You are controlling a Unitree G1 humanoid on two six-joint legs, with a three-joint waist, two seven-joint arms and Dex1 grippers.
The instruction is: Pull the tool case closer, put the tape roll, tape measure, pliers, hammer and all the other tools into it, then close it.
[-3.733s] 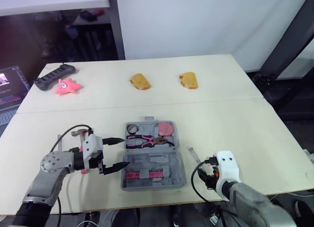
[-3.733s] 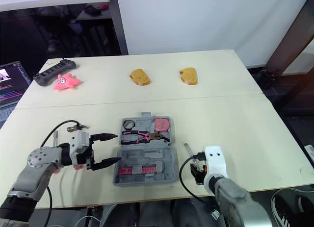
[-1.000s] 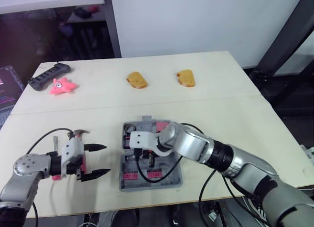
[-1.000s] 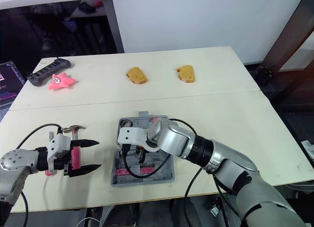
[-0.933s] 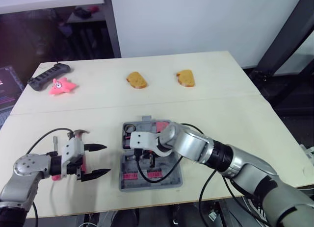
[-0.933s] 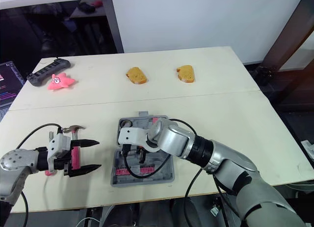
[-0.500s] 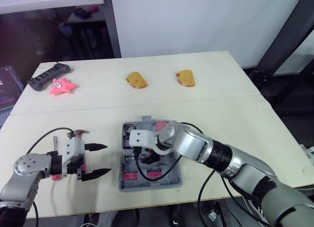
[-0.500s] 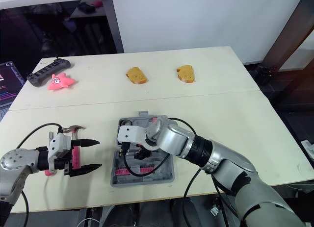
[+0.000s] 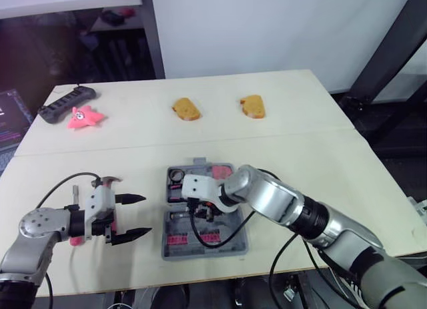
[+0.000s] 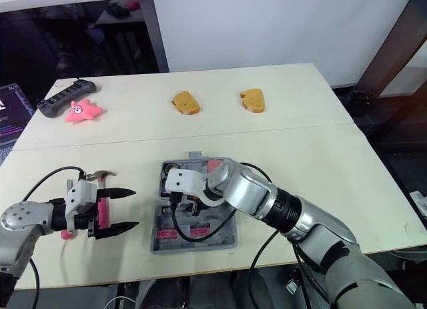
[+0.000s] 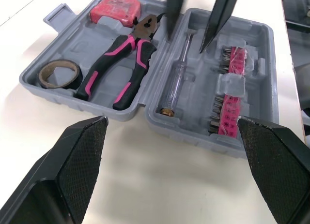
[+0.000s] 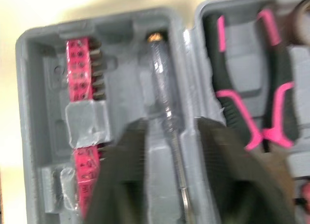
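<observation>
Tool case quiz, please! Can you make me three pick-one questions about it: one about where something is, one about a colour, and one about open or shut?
1. Where does the clear-handled screwdriver lie?
A. On the table beside a pink star toy
B. In the grey plastic tool case, in the half with the pink bit strips
C. On the floor

2. What colour are the grips of the pliers?
A. Pink and black
B. Blue
C. Green

3. How is the left gripper?
A. Shut on a hammer
B. Shut on nothing
C. Open

Answers:
1 B: it lies in a moulded slot next to the bit strips.
2 A: the left wrist view shows pink and black grips.
3 C: its two black fingers stand wide apart with nothing between them.
</observation>
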